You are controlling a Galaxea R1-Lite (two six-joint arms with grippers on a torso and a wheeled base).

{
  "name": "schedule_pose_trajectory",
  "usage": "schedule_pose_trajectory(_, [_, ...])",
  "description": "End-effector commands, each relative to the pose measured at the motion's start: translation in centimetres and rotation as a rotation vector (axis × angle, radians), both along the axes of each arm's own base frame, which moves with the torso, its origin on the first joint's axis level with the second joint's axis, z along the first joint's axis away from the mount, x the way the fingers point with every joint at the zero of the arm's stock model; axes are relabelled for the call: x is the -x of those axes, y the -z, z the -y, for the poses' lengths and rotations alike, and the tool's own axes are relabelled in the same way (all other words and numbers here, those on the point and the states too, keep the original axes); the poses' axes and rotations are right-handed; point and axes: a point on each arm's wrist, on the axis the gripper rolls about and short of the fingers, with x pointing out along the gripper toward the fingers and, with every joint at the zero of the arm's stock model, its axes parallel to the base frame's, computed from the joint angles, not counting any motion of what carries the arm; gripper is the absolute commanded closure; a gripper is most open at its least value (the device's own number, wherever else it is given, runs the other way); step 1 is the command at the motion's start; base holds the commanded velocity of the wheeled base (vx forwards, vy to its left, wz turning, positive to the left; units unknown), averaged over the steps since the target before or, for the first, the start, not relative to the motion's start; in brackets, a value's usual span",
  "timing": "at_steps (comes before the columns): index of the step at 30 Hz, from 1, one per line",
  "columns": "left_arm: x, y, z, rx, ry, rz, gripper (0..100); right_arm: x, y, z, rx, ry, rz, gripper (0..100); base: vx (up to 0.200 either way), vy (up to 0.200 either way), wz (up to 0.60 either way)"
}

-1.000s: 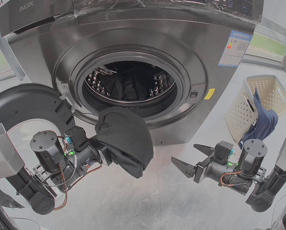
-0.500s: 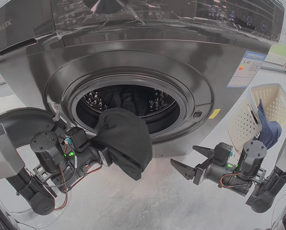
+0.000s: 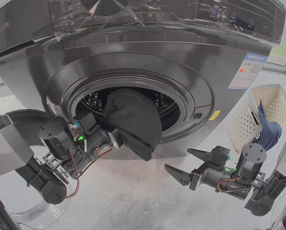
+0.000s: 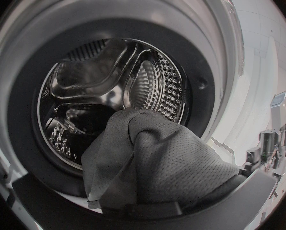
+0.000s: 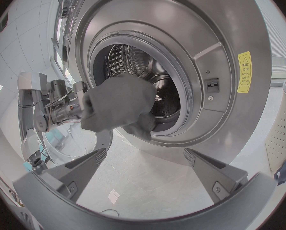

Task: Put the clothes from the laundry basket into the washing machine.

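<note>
Gripping a black garment [image 3: 133, 118] in the left gripper [image 3: 120, 135], clenched somewhere under the cloth, the fingers themselves buried beneath the fabric. Holding that bundle right at the round opening of the washing machine [image 3: 149, 58], its upper part overlapping the mouth and the perforated steel drum [image 3: 91, 98] behind it, its lower folds hanging down past the bottom of the door ring, outside the machine. Seeing, from the left wrist, the mesh-textured black garment [image 4: 168, 163] bunching up in front of the drum [image 4: 143, 77], with something dark lying low inside, too dim to identify. Working beside the round door [image 3: 21, 122], swung open to the left of the opening, next to the left arm. Holding the right gripper [image 3: 178, 159] low over the pale grey floor [image 3: 133, 192], in front of the machine and right of the opening, well apart from the cloth, spread wide and grasping nothing. Looking out from the right wrist between the right gripper's [image 5: 143, 154] two splayed fingers [image 5: 92, 163] at the black garment [image 5: 117, 103] against the door ring. Leaving a navy blue garment [image 3: 269, 128] draped over the rim of the cream perforated laundry basket [image 3: 245, 125], standing on the floor to the right of the machine, just beyond the right arm.
</note>
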Motion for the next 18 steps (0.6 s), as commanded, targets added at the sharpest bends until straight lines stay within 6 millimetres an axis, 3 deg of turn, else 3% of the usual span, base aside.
schedule_pose_trajectory(1, [-3.9,1.7,1.8,-0.008,-0.016,0.013,100,0.2,0.0,-0.1,0.002,-0.009,-0.002,0,0.000,0.000,0.00])
schedule_pose_trajectory(3, [-4.3,2.0,2.0,-0.009,-0.016,0.011,100,0.3,0.0,-0.1,0.002,-0.009,-0.002,0,0.000,0.000,0.00])
schedule_pose_trajectory(9, [-8.3,3.7,3.3,0.009,-0.049,0.040,100,0.5,0.1,-0.3,0.003,-0.019,-0.003,0,0.000,0.000,0.00])
schedule_pose_trajectory(18, [-12.3,2.4,3.3,0.044,-0.114,0.092,100,0.5,0.2,-0.3,0.005,-0.021,-0.007,0,0.000,0.000,0.00])
